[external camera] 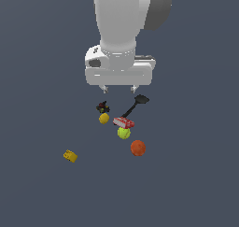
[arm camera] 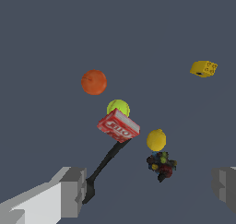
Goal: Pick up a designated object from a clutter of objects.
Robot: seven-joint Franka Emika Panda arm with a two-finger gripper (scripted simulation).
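Near me sits the orange ball (external camera: 137,147), alone on the bare grey bench (external camera: 196,184), a little apart from the green ball (external camera: 123,133). No bench edge or corner shows in either view, so I can only place things by their neighbours. Behind the green ball and touching it, the red-white piece (external camera: 123,123) lies tilted over the handle of the black spatula (external camera: 134,106). A yellow ball (external camera: 104,118) sits at the exterior view's left of that piece, with a small dark toy (external camera: 102,107) just behind it. Well off toward the exterior view's left lies a yellow block (external camera: 70,156). Above the far end of the clutter hangs the gripper (external camera: 120,88), its fingers (arm camera: 73,191) spread wide and holding nothing, clear of every item.
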